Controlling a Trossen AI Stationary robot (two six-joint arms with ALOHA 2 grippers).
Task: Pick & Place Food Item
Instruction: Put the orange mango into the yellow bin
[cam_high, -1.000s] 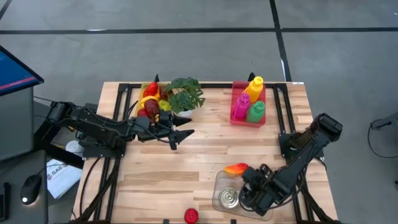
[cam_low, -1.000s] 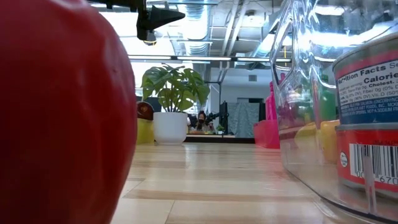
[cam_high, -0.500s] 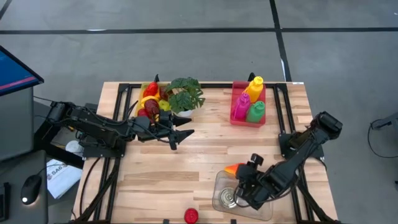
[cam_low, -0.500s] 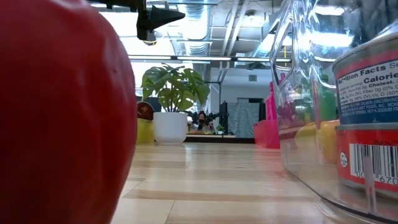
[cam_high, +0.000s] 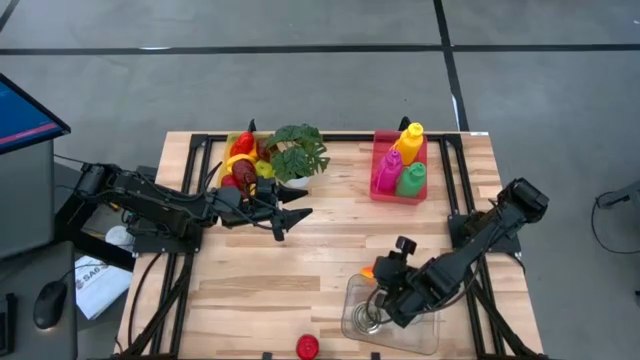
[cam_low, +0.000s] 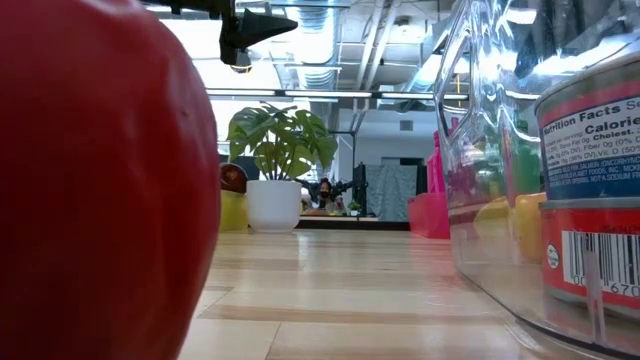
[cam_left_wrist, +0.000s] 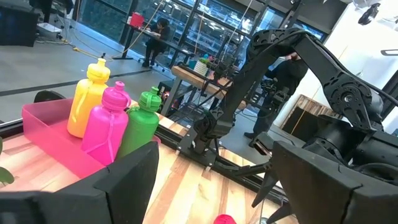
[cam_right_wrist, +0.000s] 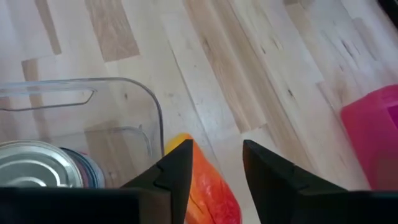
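The orange food item (cam_right_wrist: 208, 186) is seen just beside the clear box (cam_high: 352, 296), on its far side. It sits between the right gripper (cam_right_wrist: 214, 163) fingers, which are partly spread; a pinch cannot be told. A can (cam_right_wrist: 34, 167) stands inside the box. The left gripper (cam_high: 290, 215) is held spread above the table (cam_high: 300, 260).

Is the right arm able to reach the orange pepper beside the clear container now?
Probably yes. The right gripper already hangs right over the orange pepper, a finger on each side, and the clear container stands just beside it, not across the way.
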